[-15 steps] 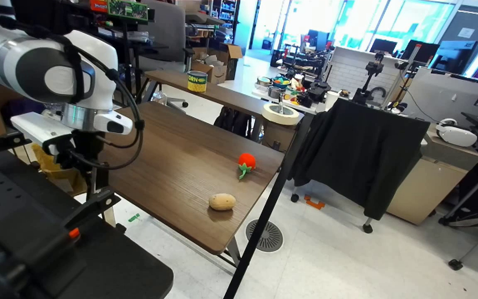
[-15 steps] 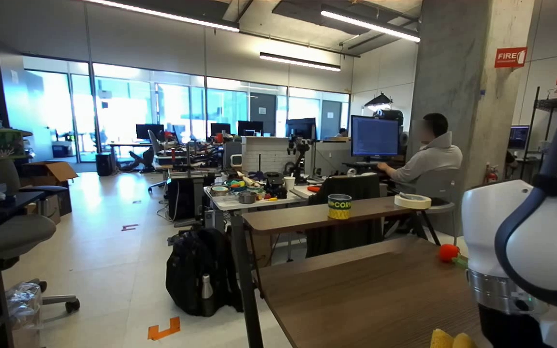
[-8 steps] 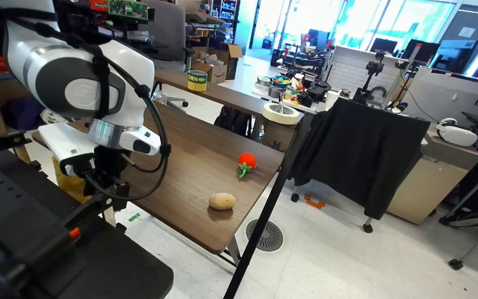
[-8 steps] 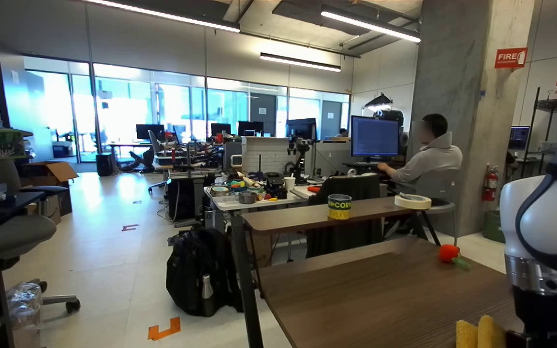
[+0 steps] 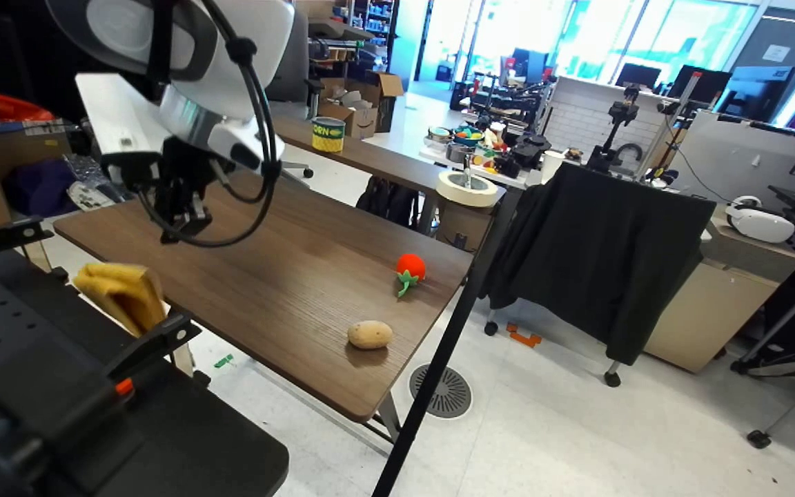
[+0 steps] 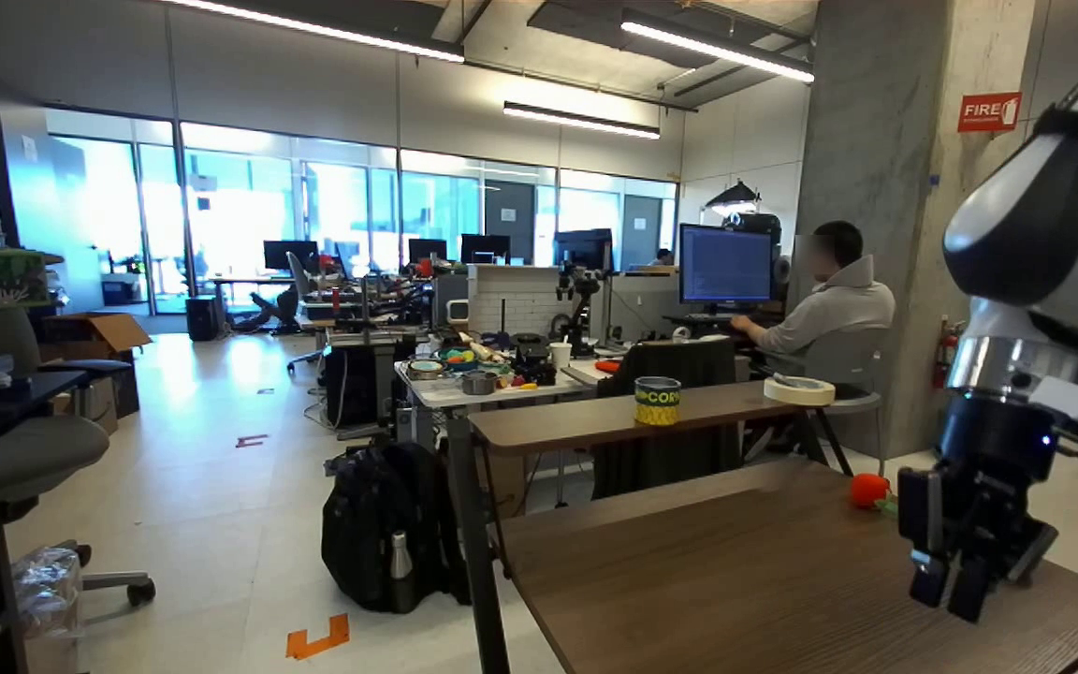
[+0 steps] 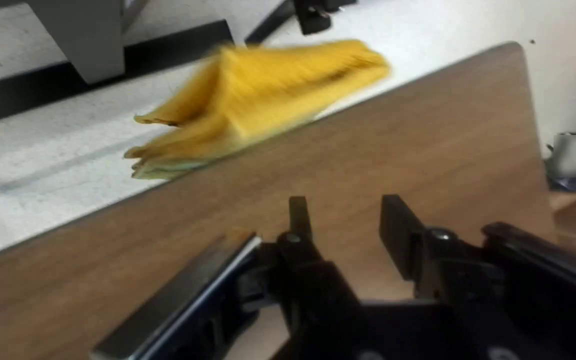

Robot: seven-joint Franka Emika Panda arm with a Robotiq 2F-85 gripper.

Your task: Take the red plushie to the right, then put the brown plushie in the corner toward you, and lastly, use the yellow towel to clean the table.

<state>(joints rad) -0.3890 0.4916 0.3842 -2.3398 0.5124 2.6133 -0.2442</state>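
Note:
Beyond the near table edge, the yellow towel (image 7: 263, 95) shows folded and blurred, with floor behind it. In an exterior view the towel (image 5: 125, 293) overlaps that edge; I cannot tell whether it rests on anything. Over the table my gripper (image 7: 345, 202) has its jaws apart with only tabletop between them, away from the towel. The red plushie (image 5: 410, 266), with a green leafy end, lies near the table's far end and also shows in an exterior view as a red plushie (image 6: 868, 490). A brown plushie (image 5: 370, 335) lies near a corner of that same end.
The brown table (image 5: 280, 276) stands beside a black base (image 5: 218, 428) with clamps. A raised shelf (image 6: 558, 421) carries a corn can (image 5: 328, 134) and a tape roll (image 5: 467, 188). A black post (image 5: 432, 373) passes in front of the table's end.
The arm has moved a little sideways, mainly risen and tilted. The towel, close below the gripper before, now stands apart from it. Both plushies have stayed in place.

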